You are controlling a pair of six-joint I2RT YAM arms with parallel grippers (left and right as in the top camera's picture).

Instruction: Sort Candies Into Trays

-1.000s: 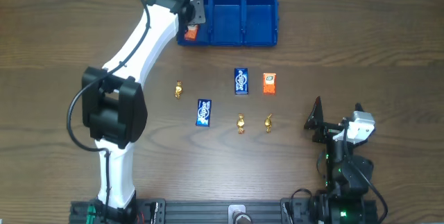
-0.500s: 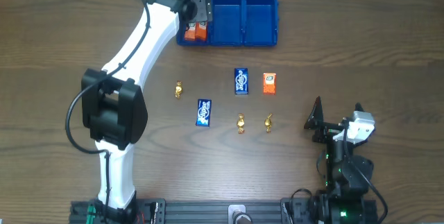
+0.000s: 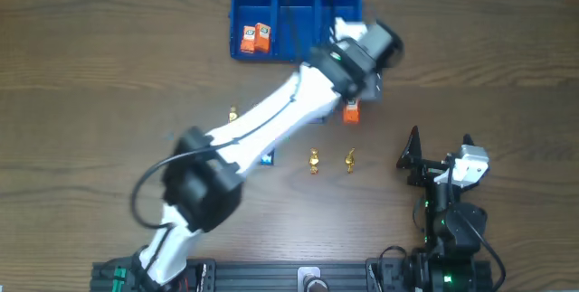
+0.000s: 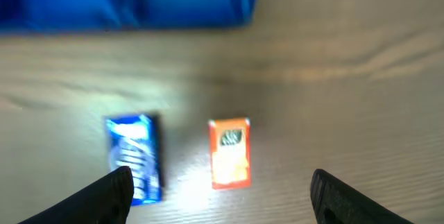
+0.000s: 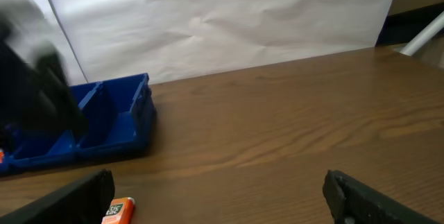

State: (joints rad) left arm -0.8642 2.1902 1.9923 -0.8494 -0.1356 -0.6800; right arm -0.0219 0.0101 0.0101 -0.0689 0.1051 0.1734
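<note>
Bright, even light from overhead; a pale glare patch lies on the brown wooden tabletop; shadows are soft and short.

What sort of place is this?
Likely a robot test lab: a white robot arm over a wooden table, candies laid out near a blue tray, and a plain white sheet hung behind.
</note>
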